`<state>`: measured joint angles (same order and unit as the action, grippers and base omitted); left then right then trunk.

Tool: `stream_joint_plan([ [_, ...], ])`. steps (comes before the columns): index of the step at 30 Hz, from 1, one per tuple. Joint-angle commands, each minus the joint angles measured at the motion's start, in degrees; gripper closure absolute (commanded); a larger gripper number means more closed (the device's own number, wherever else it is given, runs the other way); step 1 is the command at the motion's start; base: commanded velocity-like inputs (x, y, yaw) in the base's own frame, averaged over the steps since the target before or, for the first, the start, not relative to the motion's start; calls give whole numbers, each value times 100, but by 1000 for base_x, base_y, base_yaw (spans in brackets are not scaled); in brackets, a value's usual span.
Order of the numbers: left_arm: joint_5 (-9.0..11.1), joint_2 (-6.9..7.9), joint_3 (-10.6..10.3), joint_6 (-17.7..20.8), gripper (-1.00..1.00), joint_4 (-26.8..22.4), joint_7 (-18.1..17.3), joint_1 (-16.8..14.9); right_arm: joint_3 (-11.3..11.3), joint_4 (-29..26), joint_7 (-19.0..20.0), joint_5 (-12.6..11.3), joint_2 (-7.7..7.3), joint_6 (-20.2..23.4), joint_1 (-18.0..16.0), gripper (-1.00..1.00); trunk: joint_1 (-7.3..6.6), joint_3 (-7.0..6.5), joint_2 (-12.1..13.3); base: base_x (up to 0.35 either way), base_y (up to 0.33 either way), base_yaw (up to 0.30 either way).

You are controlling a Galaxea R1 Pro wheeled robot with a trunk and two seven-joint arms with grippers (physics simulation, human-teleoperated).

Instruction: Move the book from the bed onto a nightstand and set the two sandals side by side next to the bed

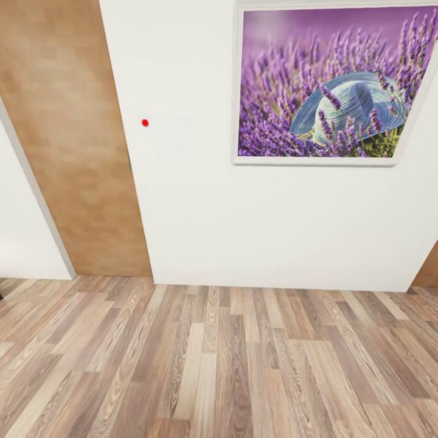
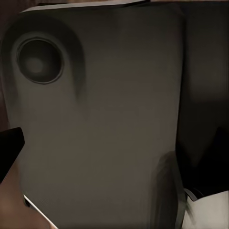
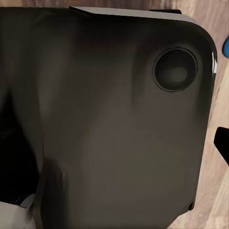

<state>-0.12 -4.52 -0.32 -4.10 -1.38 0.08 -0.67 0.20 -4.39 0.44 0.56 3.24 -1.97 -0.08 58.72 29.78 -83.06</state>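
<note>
I face a white bedroom wall [image 1: 201, 231] with a purple lavender picture [image 1: 328, 85] and a light wood-plank floor [image 1: 231, 365]. The book, the bed, the nightstands and the sandals are out of view in the head view. In the left wrist view one dark fingertip [image 2: 8, 145] pokes in beside my own dark grey body panel [image 2: 105, 124]. In the right wrist view a dark fingertip [image 3: 223, 143] shows against the same kind of panel [image 3: 109, 124]. A small bright blue sliver [image 3: 225, 47] lies on the wood floor at that picture's edge, too little to identify.
A brown door [image 1: 79, 152] stands in the wall on the left, with a white door frame edge [image 1: 36, 194] beside it. A small red dot [image 1: 145, 123] marks the wall. Another brown strip [image 1: 429, 271] shows at the far right.
</note>
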Motion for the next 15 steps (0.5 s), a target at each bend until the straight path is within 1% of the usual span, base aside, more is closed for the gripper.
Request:
stream_joint_plan([
  [1,0,-7,-3,-20,-100,6,1,-3,0,-1,5,6,-2,-14,-1,-100,1,5,-2,68,0,0],
  [15,17,-16,23,-26,-100,6,3,-3,-20,-1,2,-1,-25,-14,-1,-100,1,5,-2,24,0,0],
])
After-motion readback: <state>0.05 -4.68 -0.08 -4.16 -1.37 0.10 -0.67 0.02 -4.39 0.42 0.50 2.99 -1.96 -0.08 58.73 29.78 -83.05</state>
